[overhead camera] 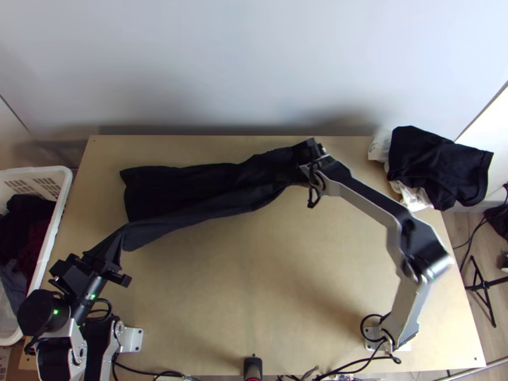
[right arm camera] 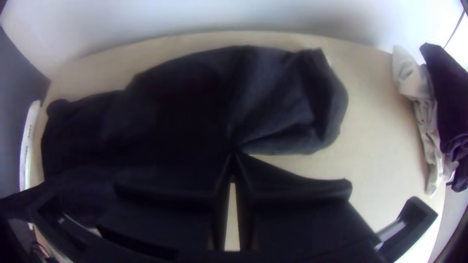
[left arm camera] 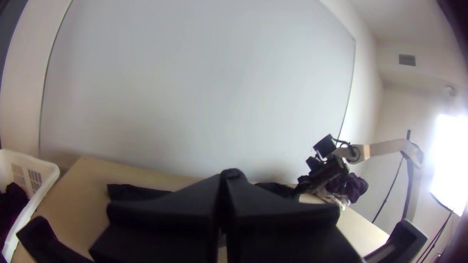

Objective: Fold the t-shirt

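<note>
Slanting from the lower left towards the upper centre of the top view, the dark t-shirt [overhead camera: 190,190] lies with its long axis mostly crosswise, broad at its left end and gathered at its right. The left end effector [overhead camera: 116,242], at lower left, is clamped on a drawn-out corner; the right end effector [overhead camera: 305,164], just right of upper centre, is clamped on the gathered end. A narrow bare strip of table [overhead camera: 254,305] runs between the cloth and the far edge; wide open wood spans the centre and lower right. A white basket [overhead camera: 38,170] stands beside the left edge, and dark cloth [overhead camera: 438,165] over pale cloth [overhead camera: 381,145] overhangs the upper-right corner.

The left wrist view has the left end effector [left arm camera: 226,182] with its fingers together, the t-shirt beyond them.

In the right wrist view, the right end effector [right arm camera: 234,153] has its fingers together on the t-shirt, creases fanning from the pinch and a rounded flap beside it.
</note>
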Robot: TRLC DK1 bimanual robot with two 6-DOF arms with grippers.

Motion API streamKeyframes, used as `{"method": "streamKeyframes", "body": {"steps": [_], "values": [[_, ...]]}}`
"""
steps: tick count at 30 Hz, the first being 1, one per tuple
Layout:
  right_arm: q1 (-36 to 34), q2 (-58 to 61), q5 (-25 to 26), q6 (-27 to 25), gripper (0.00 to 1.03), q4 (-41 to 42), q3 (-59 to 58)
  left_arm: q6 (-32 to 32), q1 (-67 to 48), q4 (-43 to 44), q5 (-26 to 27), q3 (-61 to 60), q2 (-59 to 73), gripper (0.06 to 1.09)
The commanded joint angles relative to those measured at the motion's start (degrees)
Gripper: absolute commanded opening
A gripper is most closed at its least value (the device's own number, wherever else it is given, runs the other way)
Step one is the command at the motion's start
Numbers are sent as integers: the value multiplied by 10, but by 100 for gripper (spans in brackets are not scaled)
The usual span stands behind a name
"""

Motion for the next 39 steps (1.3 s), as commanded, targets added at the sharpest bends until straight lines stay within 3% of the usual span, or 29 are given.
{"method": "streamKeyframes", "body": {"steps": [1,6,10,14,16,18,22,30,39], "values": [[39,-152,-46,-28,4,-66,-9,2,0,6,0,-4,0,9],[70,-190,-80,-29,4,-205,146,-6,0,11,-1,-4,0,9],[65,-170,-81,-27,4,-218,288,-15,22,30,-1,-4,0,9],[-11,-86,-80,3,4,-201,497,-15,45,35,-1,-4,1,9],[-55,-80,-78,26,4,-107,490,-15,56,35,-1,-4,1,9],[-86,-56,-66,45,4,-66,489,-15,64,39,-1,-4,2,9],[-100,-9,-35,60,4,-69,467,-24,79,61,0,-4,17,9],[-50,-4,-21,48,4,-58,281,-28,80,66,-1,-16,19,9],[-46,-51,-13,38,4,-51,276,-13,100,82,-1,-18,19,9]]}}
